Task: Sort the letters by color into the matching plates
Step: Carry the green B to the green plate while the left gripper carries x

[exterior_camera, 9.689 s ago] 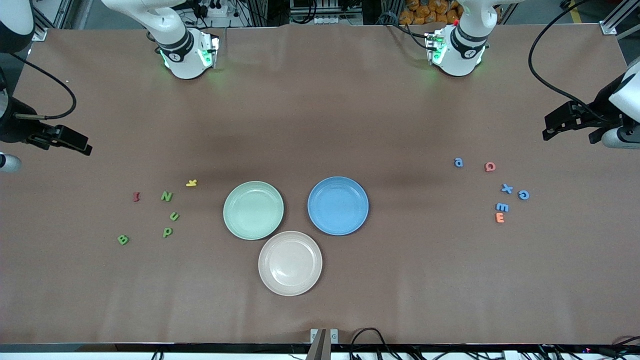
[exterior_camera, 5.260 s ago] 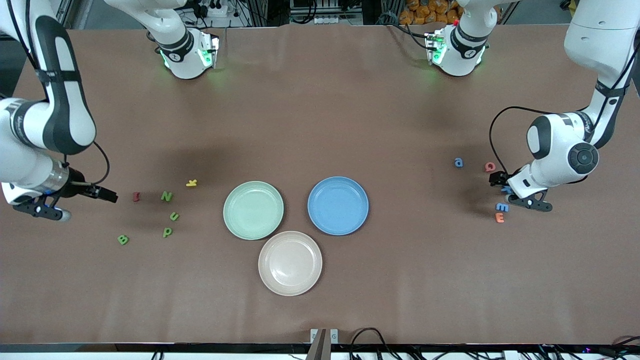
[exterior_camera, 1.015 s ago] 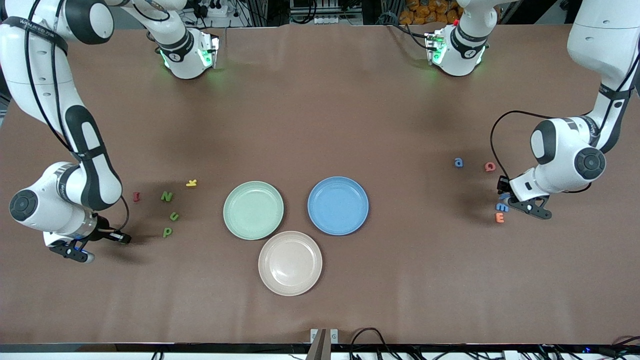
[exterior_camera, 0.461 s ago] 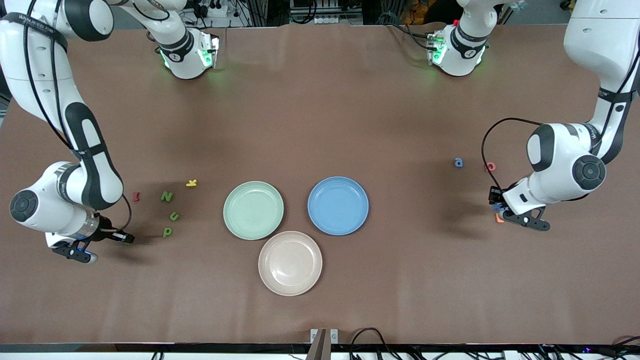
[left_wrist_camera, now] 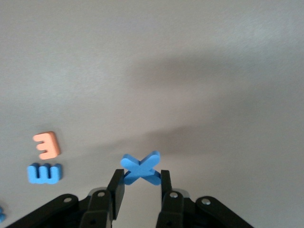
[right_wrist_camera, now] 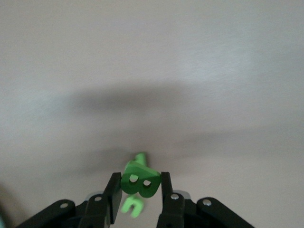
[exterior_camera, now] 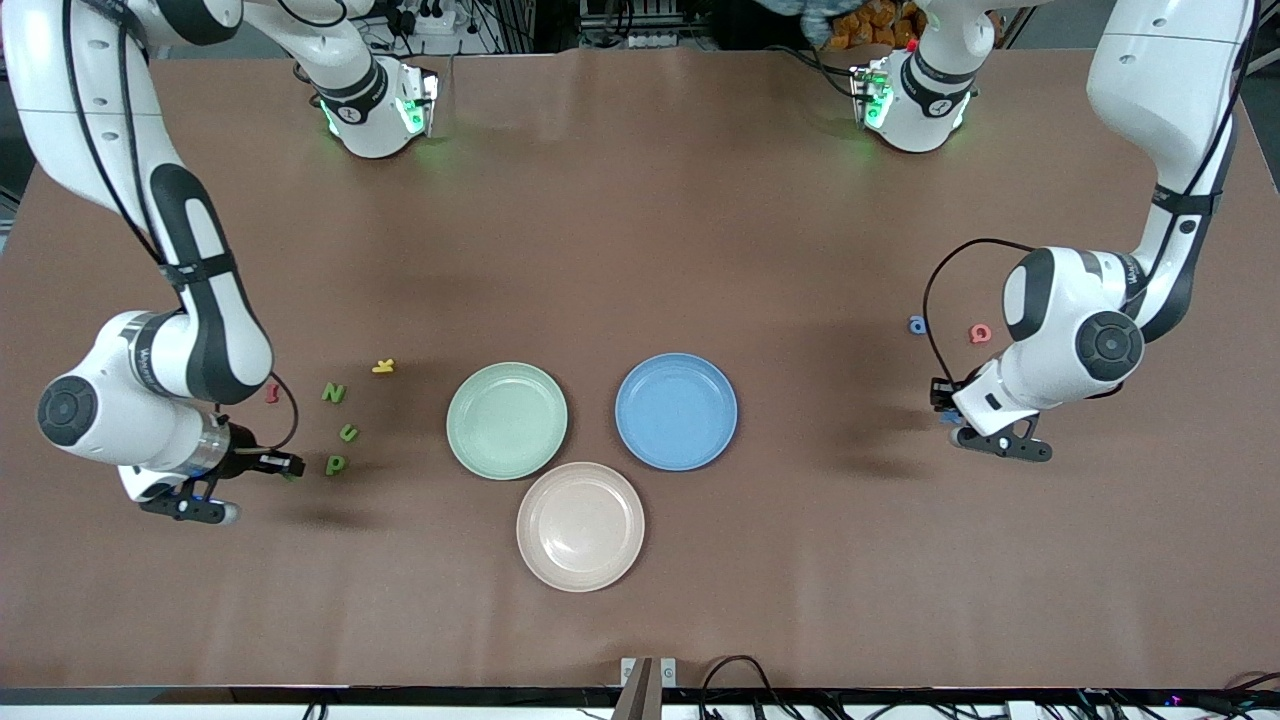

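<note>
Between the pads of our left gripper [left_wrist_camera: 138,183] sits the blue X [left_wrist_camera: 140,168], clamped edge-on and clear of the table, so we judge it ready to carry toward the blue plate [exterior_camera: 676,411]. Our right gripper [right_wrist_camera: 137,190] is likewise clamped on the green B [right_wrist_camera: 138,180], lifted above the table just beside the green P [exterior_camera: 335,464], presumably bound for the green plate [exterior_camera: 506,420].

Relative to the blue plate, the blue a [exterior_camera: 917,324] and a pink letter [exterior_camera: 980,333] lie toward the left arm's end of the table. The blue m [left_wrist_camera: 44,173] and an orange E [left_wrist_camera: 47,145] appear only in the left wrist view. On the green plate's side, toward the right arm's end, lie the green N [exterior_camera: 333,393], U [exterior_camera: 348,433], a yellow letter [exterior_camera: 383,366] and a red letter [exterior_camera: 271,393]. A beige plate [exterior_camera: 580,526] sits nearer the front camera than both plates. We see nothing blocking either path.
</note>
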